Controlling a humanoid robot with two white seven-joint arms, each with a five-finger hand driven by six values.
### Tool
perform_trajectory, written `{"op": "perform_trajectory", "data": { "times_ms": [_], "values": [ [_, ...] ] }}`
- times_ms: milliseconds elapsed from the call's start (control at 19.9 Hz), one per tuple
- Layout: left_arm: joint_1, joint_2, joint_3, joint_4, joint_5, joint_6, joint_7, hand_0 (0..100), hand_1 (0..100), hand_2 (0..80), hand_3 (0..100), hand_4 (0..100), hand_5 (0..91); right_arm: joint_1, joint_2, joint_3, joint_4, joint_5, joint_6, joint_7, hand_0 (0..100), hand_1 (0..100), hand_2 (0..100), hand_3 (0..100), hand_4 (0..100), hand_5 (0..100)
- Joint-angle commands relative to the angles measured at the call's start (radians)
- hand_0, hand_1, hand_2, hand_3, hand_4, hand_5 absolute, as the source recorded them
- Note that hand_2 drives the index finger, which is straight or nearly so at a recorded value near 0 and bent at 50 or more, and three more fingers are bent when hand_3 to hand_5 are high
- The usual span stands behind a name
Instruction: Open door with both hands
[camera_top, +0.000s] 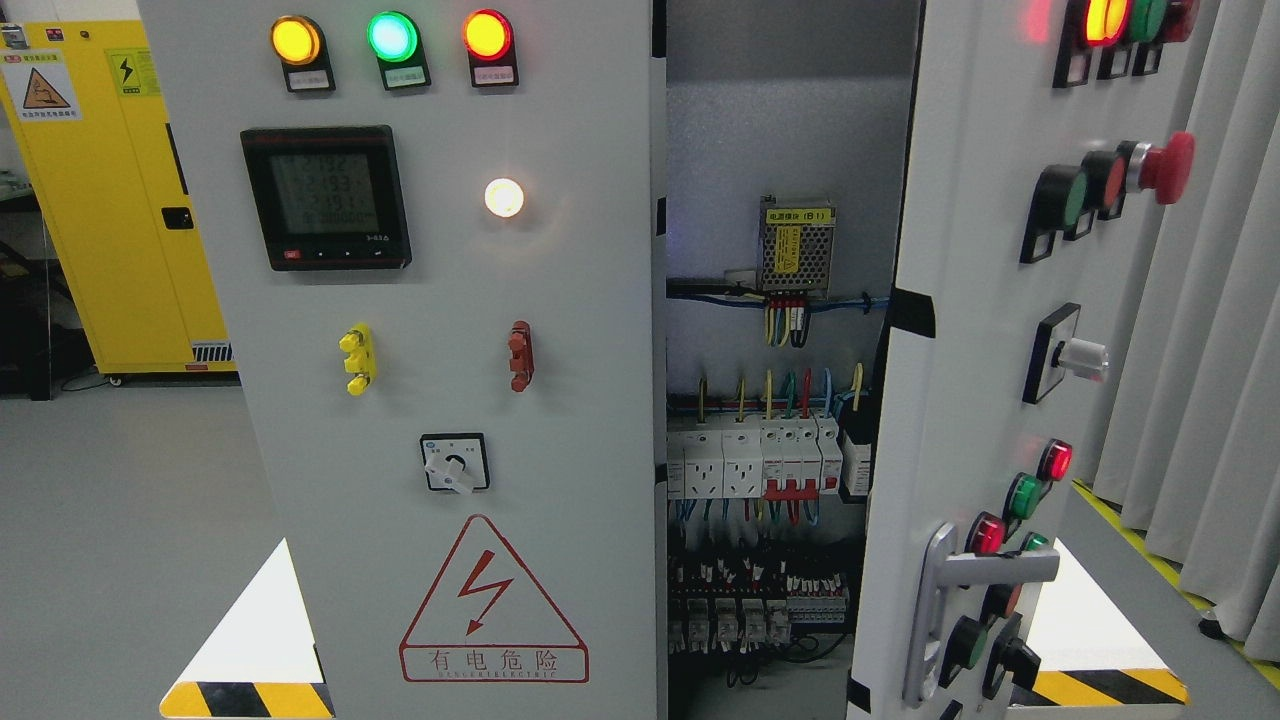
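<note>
Hands are out of your view, so you cannot tell their state. Right door (960, 330) stands swung open, its handle (950, 600) low; wiring (770, 470), probably breakers, shows beside the closed left door (560, 300).

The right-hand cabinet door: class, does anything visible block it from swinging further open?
Nothing visible does. The right door already stands ajar, exposing the wiring inside. Beyond its outer face hang grey curtains, apparently apart from it. No robot hand is in view.
</note>
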Motion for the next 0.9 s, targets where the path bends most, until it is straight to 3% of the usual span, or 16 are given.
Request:
{"op": "perform_trajectory", "data": {
  "times_ms": [0, 451, 852],
  "values": [
    [0.020, -0.003, 0.018, -0.001, 0.000, 0.000, 0.000, 12, 56, 0.0, 0, 0, 0.0, -0.029, 0.032, 0.006, 0.000, 0.000, -0.001, 0.000, 0, 50, 4, 0, 0, 0],
    [0.021, 0.000, 0.018, -0.024, 0.003, -0.001, 0.000, 12, 56, 0.0, 0, 0, 0.0, -0.029, 0.032, 0.006, 0.000, 0.000, -0.001, 0.000, 0, 50, 4, 0, 0, 0],
    [0.140, 0.038, 0.017, -0.614, 0.006, -0.001, -0.008, 12, 56, 0.0, 0, 0, 0.0, -0.029, 0.032, 0.006, 0.000, 0.000, -0.001, 0.000, 0, 50, 4, 0, 0, 0]
  ]
}}
